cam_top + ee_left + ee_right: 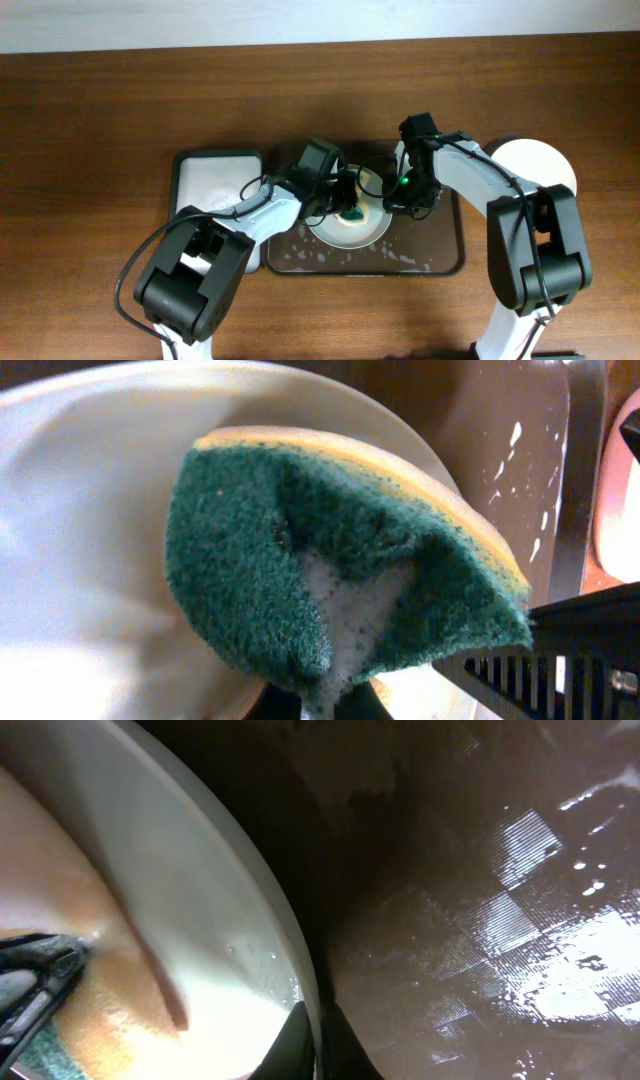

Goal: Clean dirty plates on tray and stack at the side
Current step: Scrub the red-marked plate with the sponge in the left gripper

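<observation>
A pale plate (350,228) lies on the dark brown tray (440,258), which is wet and foamy. My left gripper (350,207) is shut on a green and yellow sponge (340,560) and presses it onto the plate (80,510); foam shows on the sponge. My right gripper (397,200) is shut on the plate's right rim (300,970), one finger on each side of the rim (315,1045). The sponge also shows at the lower left of the right wrist view (100,1020). Another pale round plate (535,165) lies on the table to the right of the tray.
A smaller white tray with a dark rim (215,180) stands just left of the brown tray. The wet tray floor (500,920) and its raised edge (585,460) lie beside the plate. Bare wooden table surrounds both trays.
</observation>
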